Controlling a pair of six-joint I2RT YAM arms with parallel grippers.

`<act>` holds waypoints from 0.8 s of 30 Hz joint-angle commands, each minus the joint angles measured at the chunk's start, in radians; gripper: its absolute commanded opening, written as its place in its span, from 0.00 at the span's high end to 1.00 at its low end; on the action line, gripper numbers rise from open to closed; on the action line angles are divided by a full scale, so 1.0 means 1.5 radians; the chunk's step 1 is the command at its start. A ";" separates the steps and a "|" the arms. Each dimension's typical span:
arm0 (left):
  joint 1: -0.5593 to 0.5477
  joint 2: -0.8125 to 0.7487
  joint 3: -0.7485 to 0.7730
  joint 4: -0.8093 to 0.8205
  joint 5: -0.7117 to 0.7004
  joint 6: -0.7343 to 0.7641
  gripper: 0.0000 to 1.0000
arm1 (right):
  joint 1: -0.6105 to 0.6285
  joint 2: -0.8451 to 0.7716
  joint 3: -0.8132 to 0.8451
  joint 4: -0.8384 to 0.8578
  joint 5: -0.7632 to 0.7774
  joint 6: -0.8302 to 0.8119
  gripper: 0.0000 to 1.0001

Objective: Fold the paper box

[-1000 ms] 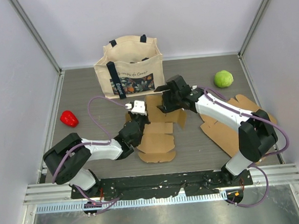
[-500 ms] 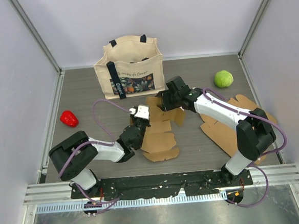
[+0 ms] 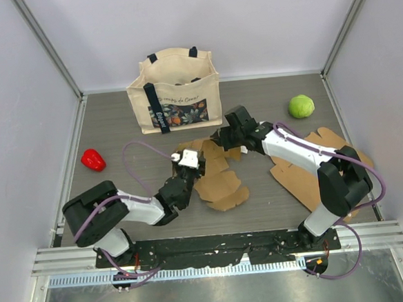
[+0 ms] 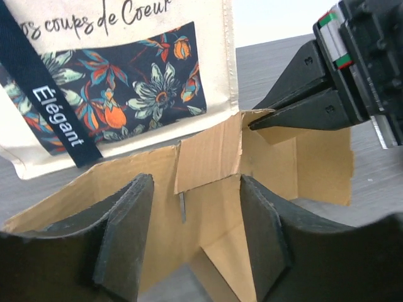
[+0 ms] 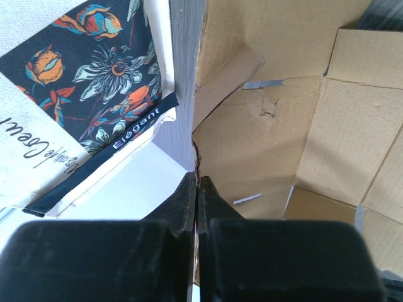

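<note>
**Top view.** The paper box [image 3: 221, 184], a part-opened cardboard blank, lies at the middle of the table [image 3: 110, 126], between the two arms and on the near side of the tote bag [image 3: 176, 90]. Its long axis runs roughly from the near edge toward the far edge. The right gripper [image 3: 221, 137] is at the blank's far end. The left gripper [image 3: 197, 166] sits at its left side, and contact there cannot be made out. A red pepper [image 3: 93, 159] lies toward the left edge and a green ball [image 3: 301, 106] toward the far right corner. A second cardboard blank [image 3: 303, 175] lies flat near the right edge.

**Left wrist.** The left gripper [image 4: 196, 189] is released, its fingers apart with nothing between them. The box [image 4: 296, 163] lies straight ahead, its raised panels facing the camera and the bag [image 4: 126, 82] just behind. At upper right, the right gripper [image 4: 259, 124] pinches the top corner of an upright flap.

**Right wrist.** The right gripper [image 5: 196, 184] is clenched on the thin edge of that cardboard flap. The box's panels [image 5: 252, 145] spread to the right and the bag's print [image 5: 82, 82] is on the left.

The left arm looks nearer the loose near panels. The coming move likely turns on it drawing back to the left, away from the box, while the right holds the far flap up.
</note>
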 commanded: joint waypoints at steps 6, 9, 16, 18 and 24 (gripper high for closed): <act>-0.017 -0.432 -0.076 -0.353 -0.007 -0.316 0.33 | 0.008 -0.053 -0.075 0.094 0.014 -0.043 0.99; -0.009 -0.550 -0.073 -0.511 -0.059 -0.382 0.35 | 0.019 -0.076 -0.100 0.125 0.053 -0.099 0.99; 0.060 -0.618 -0.046 -0.745 -0.048 -0.478 0.29 | 0.034 -0.113 -0.121 0.201 0.107 -0.258 0.99; 0.082 -0.593 -0.041 -0.774 -0.025 -0.505 0.29 | 0.034 -0.118 -0.114 0.202 0.115 -0.293 0.98; 0.120 -0.515 -0.042 -0.725 0.051 -0.502 0.28 | 0.035 -0.128 -0.120 0.241 0.128 -0.400 0.98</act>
